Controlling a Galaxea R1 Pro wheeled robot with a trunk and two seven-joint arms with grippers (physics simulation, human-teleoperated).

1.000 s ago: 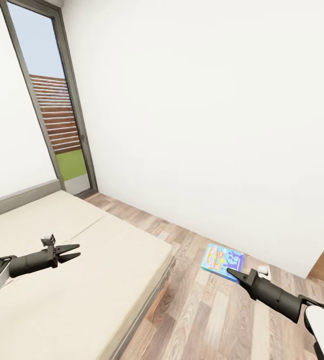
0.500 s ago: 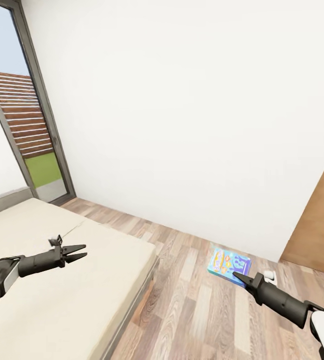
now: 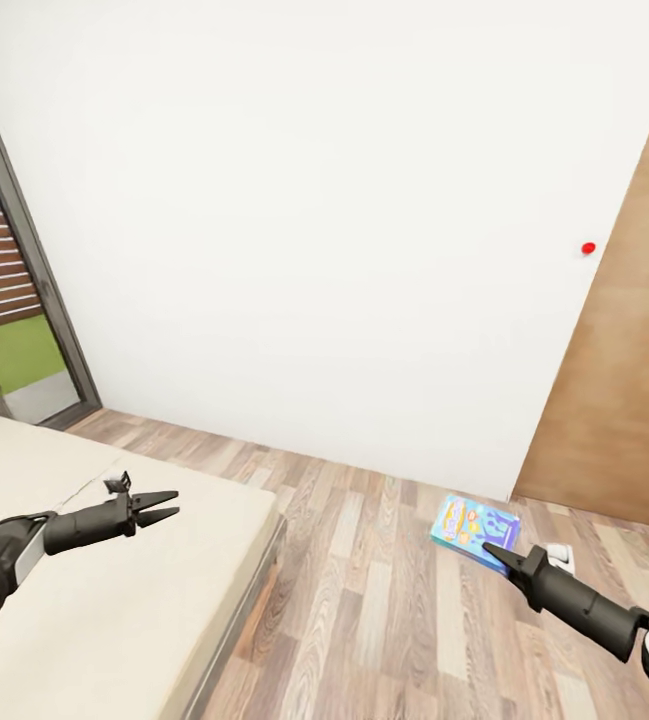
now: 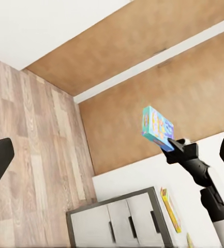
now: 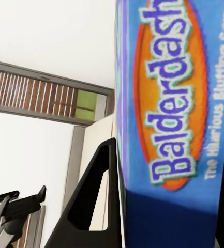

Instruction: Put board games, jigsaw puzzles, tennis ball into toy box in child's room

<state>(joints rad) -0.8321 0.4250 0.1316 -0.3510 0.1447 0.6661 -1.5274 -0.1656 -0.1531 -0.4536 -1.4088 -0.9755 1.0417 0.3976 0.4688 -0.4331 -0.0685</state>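
At the far left a grey-framed glass door point(image 3: 19, 290) shows slatted fencing and green outside. Below it lies the bed point(image 3: 114, 600), its beige mattress bare, and my left gripper point(image 3: 164, 506) hovers above it with its two fingers spread apart and nothing between them. Past the bed's edge runs the wood-plank floor point(image 3: 384, 600), with the white wall point(image 3: 314, 220) behind it. Further right I hold the blue board game point(image 3: 475, 529) out over the floor in my right gripper point(image 3: 492, 550), whose jaws are closed on the box's edge. My right wrist camera sees the box's face point(image 5: 179, 103) up close, printed "Balderdash", with one dark finger point(image 5: 93, 206) pressed against its side. At the far right stands a brown wooden door point(image 3: 624, 340) with a small red dot point(image 3: 588, 247) beside its edge.
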